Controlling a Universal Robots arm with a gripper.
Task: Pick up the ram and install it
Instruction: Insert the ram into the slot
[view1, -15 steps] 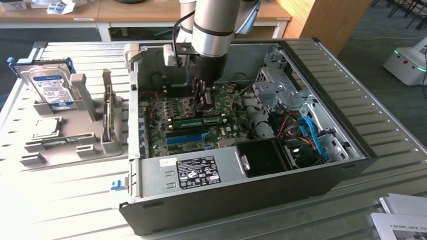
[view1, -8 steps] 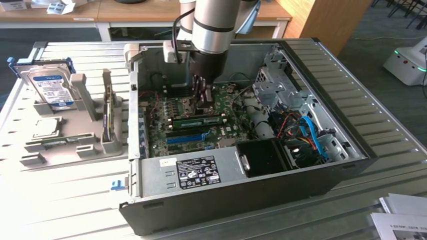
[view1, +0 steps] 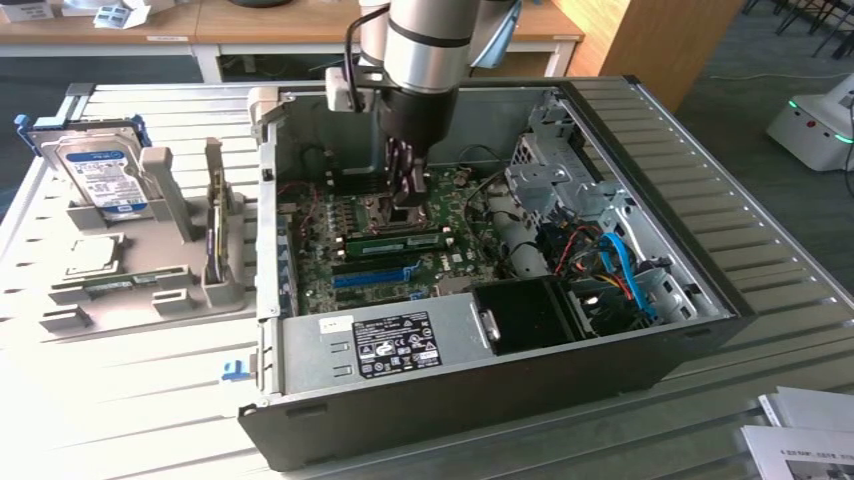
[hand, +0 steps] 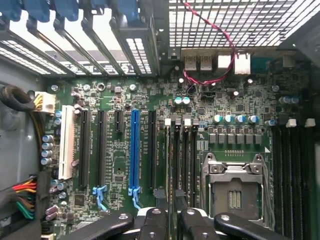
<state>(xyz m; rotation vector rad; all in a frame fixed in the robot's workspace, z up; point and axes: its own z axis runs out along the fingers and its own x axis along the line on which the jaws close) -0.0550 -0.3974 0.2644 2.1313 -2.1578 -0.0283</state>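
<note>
A thin green ram (view1: 400, 241) with dark chips stands on its long edge on the motherboard, between the blue slot (view1: 370, 274) and the processor socket. My gripper (view1: 407, 213) hangs straight down into the open case just above the ram, with a small gap to it. In the wrist view the two black fingers (hand: 159, 222) sit a little apart, open, with nothing between them. They hover over narrow black slots (hand: 182, 160) with white latches, beside the blue slot (hand: 134, 150) and the empty socket (hand: 234, 192).
The computer case (view1: 667, 330) has tall walls around the board, with a drive cage (view1: 561, 170) and cables on the exterior view's right. Outside it, a grey holder (view1: 147, 300) carries a hard drive (view1: 100, 170), a square chip (view1: 87, 252) and a dark greenish strip (view1: 110, 286).
</note>
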